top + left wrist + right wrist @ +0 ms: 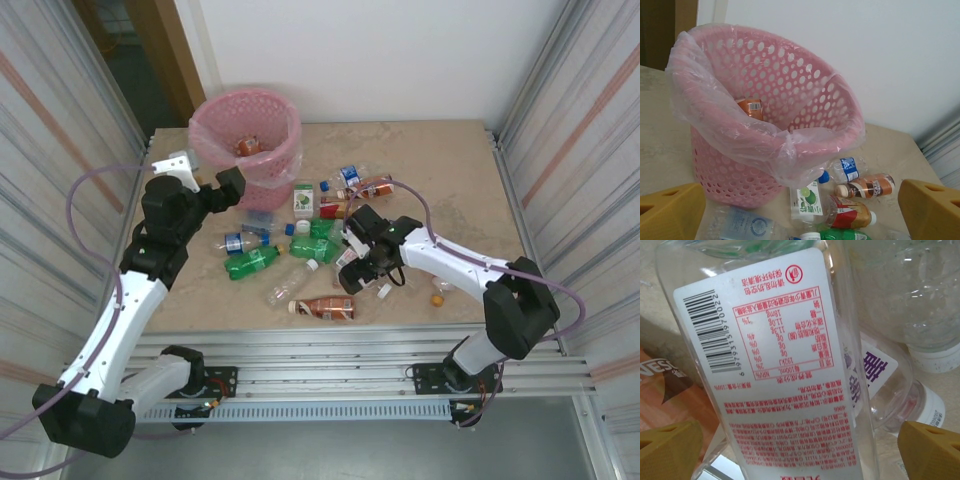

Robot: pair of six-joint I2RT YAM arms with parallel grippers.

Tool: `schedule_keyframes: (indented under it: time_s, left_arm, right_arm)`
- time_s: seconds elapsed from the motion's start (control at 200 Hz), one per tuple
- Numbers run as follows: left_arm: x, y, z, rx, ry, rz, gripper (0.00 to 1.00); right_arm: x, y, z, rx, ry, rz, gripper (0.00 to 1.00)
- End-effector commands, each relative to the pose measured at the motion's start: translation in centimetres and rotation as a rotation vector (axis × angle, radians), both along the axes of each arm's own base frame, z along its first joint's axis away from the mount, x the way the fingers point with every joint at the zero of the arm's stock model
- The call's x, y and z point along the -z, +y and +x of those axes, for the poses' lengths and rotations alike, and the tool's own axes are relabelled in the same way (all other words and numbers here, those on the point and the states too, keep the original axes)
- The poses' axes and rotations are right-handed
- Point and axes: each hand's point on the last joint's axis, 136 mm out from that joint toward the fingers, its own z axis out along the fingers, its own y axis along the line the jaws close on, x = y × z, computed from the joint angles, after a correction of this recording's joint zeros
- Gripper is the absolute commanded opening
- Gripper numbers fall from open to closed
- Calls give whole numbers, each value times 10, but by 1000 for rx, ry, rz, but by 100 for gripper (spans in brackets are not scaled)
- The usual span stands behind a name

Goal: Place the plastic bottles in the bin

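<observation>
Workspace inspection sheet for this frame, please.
Surface: beige stone-look table, no spills seen.
Job's things: pink bin at far left, one bottle inside; other bottles strewn mid-table.
Clutter: small orange item by right arm, unidentifiable.
Grippers: left gripper open, facing the bin; right gripper open, astride a clear labelled bottle.
Cables: purple cable looped along each arm.
Surroundings: white wall behind, ribbed side panels.

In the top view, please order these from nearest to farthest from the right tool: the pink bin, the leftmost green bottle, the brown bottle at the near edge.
1. The brown bottle, just near-left of the right tool.
2. The leftmost green bottle, farther left.
3. The pink bin, at the far left corner.
</observation>
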Motion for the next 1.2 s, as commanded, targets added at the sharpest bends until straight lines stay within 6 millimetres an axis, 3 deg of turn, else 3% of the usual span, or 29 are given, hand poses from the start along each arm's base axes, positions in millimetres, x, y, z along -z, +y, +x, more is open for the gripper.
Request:
schedule_keyframes:
  time_s: [0.0, 0.266, 0.581, 0.691, 0.952, 1.192]
  left_arm:
    - [3, 7, -3, -33, 1, -14, 99]
    - [7, 10, -3, -42, 11, -20, 99]
    - [8, 16, -7, -63, 10, -20, 99]
    - [7, 17, -8, -68, 9, -21, 99]
    - [11, 16, -9, -61, 21, -29, 99]
    - [18, 2, -11, -11, 78, -70, 99]
  right_arm:
    - [-2, 6, 9, -24, -27, -5, 100]
    - [8, 11, 17, -25, -33, -20, 94]
    - [8, 15, 24, -42, -42, -32, 76]
    - [1, 18, 27, -49, -55, -22, 64]
    - [-21, 23, 27, -63, -93, 12, 51]
    - [-69, 38, 29, -99, -229, 124, 46]
